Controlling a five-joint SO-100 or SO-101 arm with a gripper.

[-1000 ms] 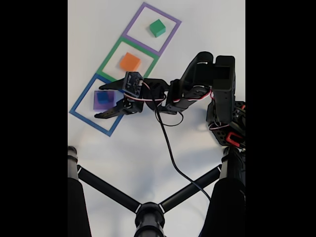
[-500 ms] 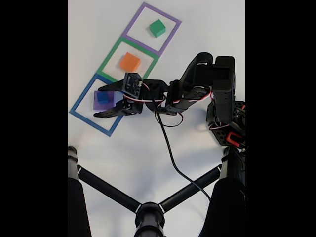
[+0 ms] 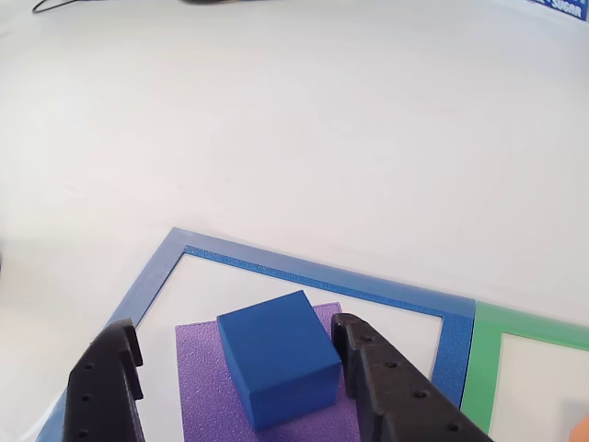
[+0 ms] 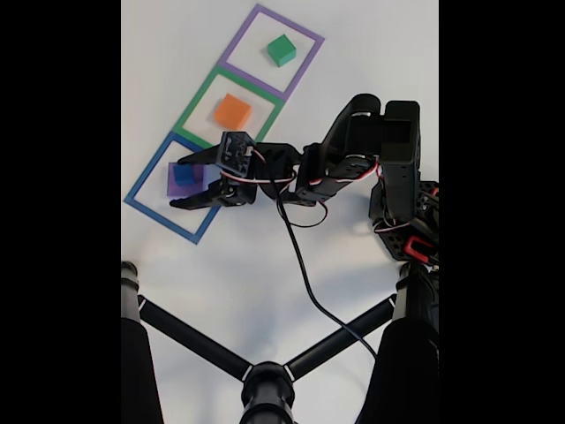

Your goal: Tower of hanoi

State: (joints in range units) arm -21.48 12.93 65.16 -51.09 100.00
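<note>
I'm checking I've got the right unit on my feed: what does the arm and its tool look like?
The arm is black throughout, built of blocky plastic segments, with a red part near its base. A black cable loops down from it across the white table, and thin red and white wires run along its links. The tool has two black fingers with small holes along their edges.

Blue cube [image 3: 279, 357] on purple square [image 3: 210, 396] (blue frame [image 3: 322, 278]).
</note>
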